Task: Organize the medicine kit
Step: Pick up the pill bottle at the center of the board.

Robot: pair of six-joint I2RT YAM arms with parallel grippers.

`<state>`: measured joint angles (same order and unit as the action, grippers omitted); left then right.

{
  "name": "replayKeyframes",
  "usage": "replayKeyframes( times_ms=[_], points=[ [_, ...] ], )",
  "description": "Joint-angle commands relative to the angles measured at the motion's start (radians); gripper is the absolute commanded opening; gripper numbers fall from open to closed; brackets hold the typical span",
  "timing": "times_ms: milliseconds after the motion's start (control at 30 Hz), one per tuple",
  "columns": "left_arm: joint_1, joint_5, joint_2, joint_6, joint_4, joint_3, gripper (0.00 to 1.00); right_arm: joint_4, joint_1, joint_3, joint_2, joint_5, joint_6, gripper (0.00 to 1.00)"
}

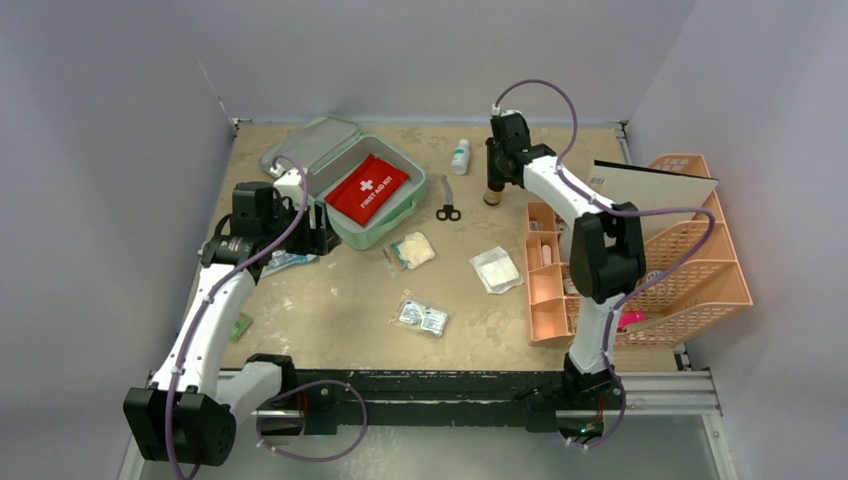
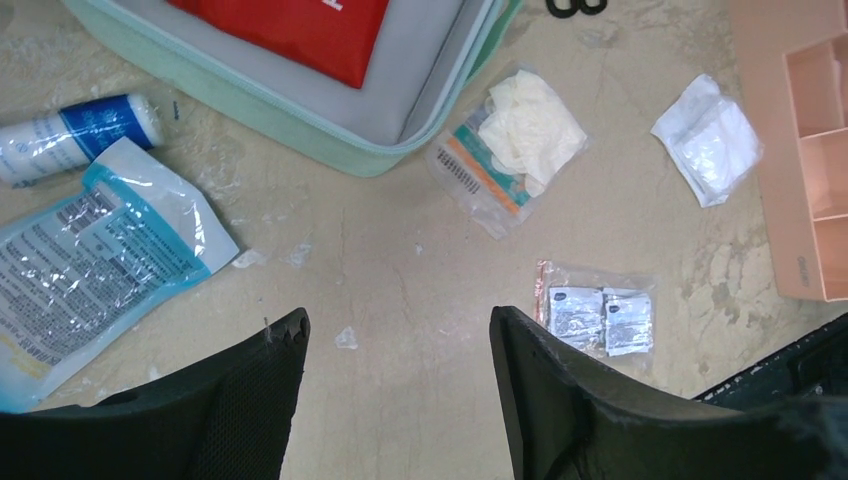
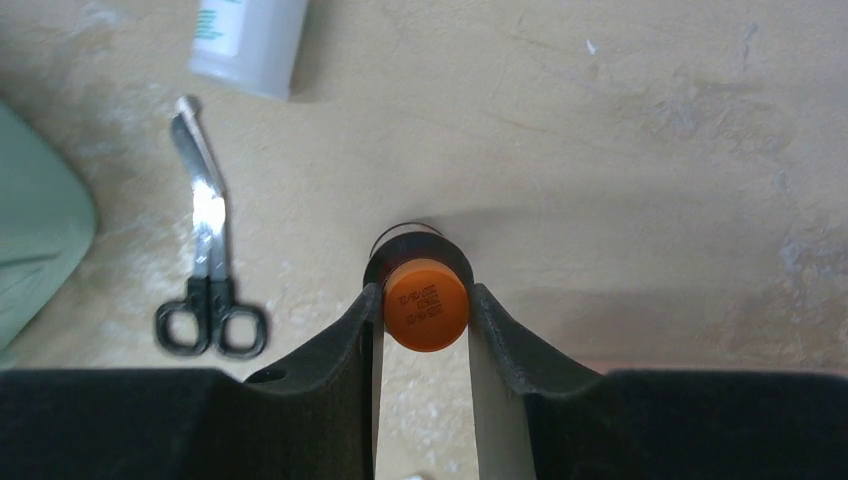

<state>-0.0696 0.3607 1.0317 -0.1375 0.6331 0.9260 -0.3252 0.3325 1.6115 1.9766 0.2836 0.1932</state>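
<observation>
The mint-green medicine kit (image 1: 386,233) lies open at the back left, with a red first aid pouch (image 1: 367,188) inside; the left wrist view shows its near wall (image 2: 300,130). My left gripper (image 2: 398,325) hovers open over bare table just in front of the kit, holding nothing. At the back centre, my right gripper (image 3: 424,300) points down, shut on a dark bottle with an orange cap (image 3: 426,308), one finger on each side of the cap. That bottle (image 1: 492,195) hangs upright, just lifted off the table.
Black scissors (image 1: 448,205) and a small white bottle (image 1: 460,156) lie left of the right gripper. A glove bag (image 2: 515,135), a white gauze packet (image 2: 708,140), a wipes packet (image 2: 598,318), a blue-and-white packet (image 2: 90,265) and a bandage roll (image 2: 75,135) lie around. The peach rack (image 1: 690,270) stands at the right.
</observation>
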Motion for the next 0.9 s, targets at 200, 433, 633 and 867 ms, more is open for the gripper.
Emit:
replayKeyframes(
  times_ms=[200, 433, 633, 867],
  points=[
    [-0.005, 0.249, -0.020, -0.026, -0.132, 0.075, 0.62, -0.099, 0.000, -0.053, -0.292, -0.380, 0.015, 0.01],
    [-0.026, 0.415, 0.081, -0.035, -0.181, 0.191, 0.63, -0.060, 0.009, -0.094, -0.363, -0.764, 0.105, 0.01],
    [-0.082, 0.492, 0.152, -0.036, -0.167, 0.287, 0.65, 0.023, 0.091, -0.101, -0.368, -0.929, 0.176, 0.00],
    [-0.161, 0.552, 0.217, -0.071, -0.187, 0.311, 0.68, 0.220, 0.147, -0.158, -0.374, -1.070, 0.347, 0.00]
  ],
)
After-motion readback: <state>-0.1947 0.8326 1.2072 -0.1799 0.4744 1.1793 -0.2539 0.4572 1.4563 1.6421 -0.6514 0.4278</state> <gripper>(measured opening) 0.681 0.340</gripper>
